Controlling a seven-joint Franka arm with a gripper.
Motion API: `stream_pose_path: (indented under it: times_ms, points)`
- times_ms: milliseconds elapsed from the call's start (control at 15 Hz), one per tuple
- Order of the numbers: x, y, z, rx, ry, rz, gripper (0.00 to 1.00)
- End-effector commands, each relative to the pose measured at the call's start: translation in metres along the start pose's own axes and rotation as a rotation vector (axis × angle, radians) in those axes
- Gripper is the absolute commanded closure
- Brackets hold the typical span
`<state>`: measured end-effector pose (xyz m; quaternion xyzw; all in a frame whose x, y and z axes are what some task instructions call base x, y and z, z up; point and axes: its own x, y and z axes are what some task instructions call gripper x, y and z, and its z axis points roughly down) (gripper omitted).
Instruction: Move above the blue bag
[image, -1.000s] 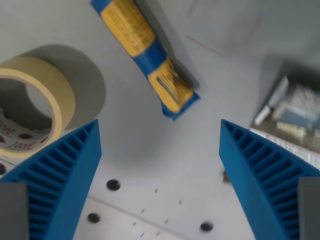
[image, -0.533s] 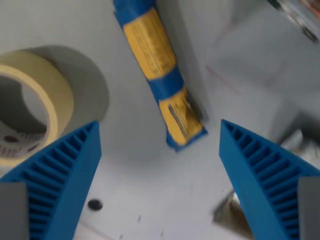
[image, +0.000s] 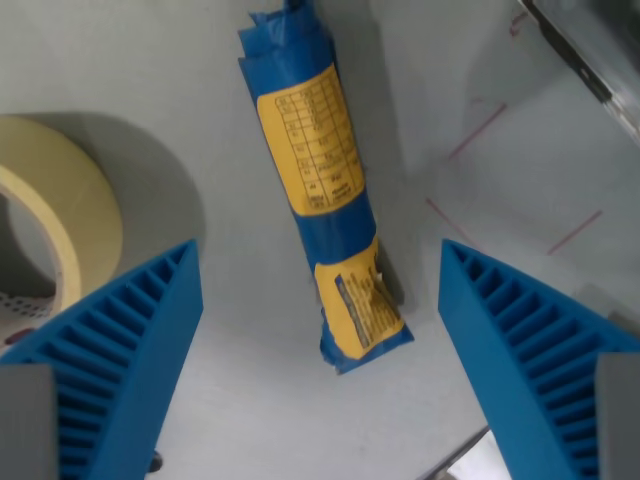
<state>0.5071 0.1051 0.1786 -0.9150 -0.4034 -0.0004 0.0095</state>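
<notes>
The blue bag (image: 320, 190) is a long rolled packet with yellow printed labels, lying flat on the grey table and running from the top middle down towards the centre of the wrist view. My gripper (image: 320, 320) hangs above its lower end, open, with one blue ribbed finger (image: 120, 360) at the wrist view's left and the other (image: 530, 360) at the right. Nothing is held between them. The bag's near end lies between the two fingers.
A roll of beige masking tape (image: 50, 230) stands at the wrist view's left, close to the left finger. Thin red lines (image: 470, 135) are drawn on the table at the right. A dark edged object (image: 590, 60) crosses the top right corner.
The camera has travelled forward over the table: the bag has slid down and towards the centre of the picture and now lies nearly straight. The tape roll has shifted left. The fingers stay apart.
</notes>
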Motion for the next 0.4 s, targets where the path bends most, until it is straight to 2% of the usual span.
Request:
stream_pose_path:
  times_ms: [67,400]
  points:
    - [0.0041,0.0009,0.0033,-0.047,0.016,-0.091,0.00]
    - [0.0057,0.0016,0.0067,-0.046,0.011,-0.063,0.00]
